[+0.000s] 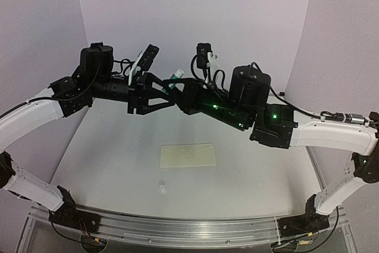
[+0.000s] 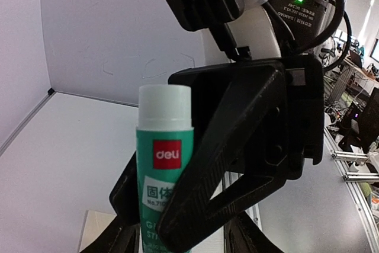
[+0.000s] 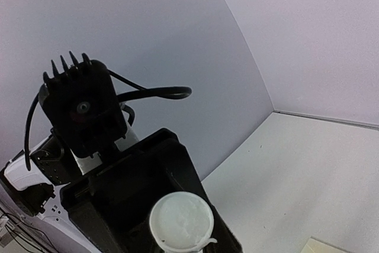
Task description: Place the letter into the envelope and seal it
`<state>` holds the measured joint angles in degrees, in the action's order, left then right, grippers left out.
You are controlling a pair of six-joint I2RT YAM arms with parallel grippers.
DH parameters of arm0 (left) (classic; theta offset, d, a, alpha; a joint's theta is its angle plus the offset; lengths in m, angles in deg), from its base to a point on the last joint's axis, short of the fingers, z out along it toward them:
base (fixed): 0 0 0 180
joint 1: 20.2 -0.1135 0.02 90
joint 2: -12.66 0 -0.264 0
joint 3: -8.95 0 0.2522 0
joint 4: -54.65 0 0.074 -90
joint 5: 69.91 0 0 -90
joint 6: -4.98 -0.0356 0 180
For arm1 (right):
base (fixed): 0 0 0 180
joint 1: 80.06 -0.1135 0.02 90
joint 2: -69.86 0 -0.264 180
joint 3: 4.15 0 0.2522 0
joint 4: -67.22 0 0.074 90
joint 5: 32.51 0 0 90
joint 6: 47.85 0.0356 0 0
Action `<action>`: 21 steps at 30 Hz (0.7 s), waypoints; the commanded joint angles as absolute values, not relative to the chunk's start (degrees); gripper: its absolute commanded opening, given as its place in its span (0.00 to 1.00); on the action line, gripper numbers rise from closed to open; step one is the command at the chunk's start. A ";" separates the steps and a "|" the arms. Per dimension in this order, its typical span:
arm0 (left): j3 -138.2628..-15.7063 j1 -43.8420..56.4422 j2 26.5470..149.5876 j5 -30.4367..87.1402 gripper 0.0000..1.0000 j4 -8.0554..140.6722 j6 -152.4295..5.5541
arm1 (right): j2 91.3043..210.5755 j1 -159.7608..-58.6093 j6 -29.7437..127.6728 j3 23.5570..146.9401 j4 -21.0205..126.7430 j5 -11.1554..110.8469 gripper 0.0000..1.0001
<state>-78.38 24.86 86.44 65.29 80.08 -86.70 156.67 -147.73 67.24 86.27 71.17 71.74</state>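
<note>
The envelope, pale cream, lies flat on the white table; a corner of it also shows in the left wrist view. The letter is out of view. Both arms meet high above the table around a green glue stick with its cap off. My right gripper is shut on the stick, one black finger crossing in front of it. My left gripper has its fingers on either side of the stick's lower part, a gap showing on the right. The bare glue end faces the right wrist camera.
A small white cap lies on the table in front of the envelope. Pale walls close the back and both sides. An aluminium rail runs along the near edge between the arm bases.
</note>
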 commanded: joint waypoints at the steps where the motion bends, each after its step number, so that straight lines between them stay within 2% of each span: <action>1: -81.10 24.89 85.87 67.81 0.36 80.94 -89.63 | 156.94 -148.13 65.82 89.54 71.60 70.78 0.00; 9: -82.02 24.89 86.06 68.46 0.00 81.72 -90.76 | 157.45 -148.10 65.69 89.57 71.37 70.43 0.00; 15: -82.39 24.82 85.75 67.34 0.00 84.51 -92.49 | 157.10 -148.09 64.83 88.19 71.10 70.19 0.00; 17: -81.93 24.66 85.26 64.17 0.00 85.84 -92.83 | 157.32 -148.09 63.21 88.57 69.30 69.15 0.25; 18: -81.59 24.40 85.02 62.38 0.00 86.54 -92.89 | 157.40 -148.09 62.37 89.08 67.46 69.14 0.44; 19: -81.23 23.82 84.73 61.31 0.00 87.00 -92.97 | 157.47 -148.11 61.48 89.49 65.75 69.22 0.78; 21: -80.37 22.41 83.95 59.02 0.00 88.36 -92.82 | 157.21 -148.11 60.15 89.86 62.29 70.11 0.87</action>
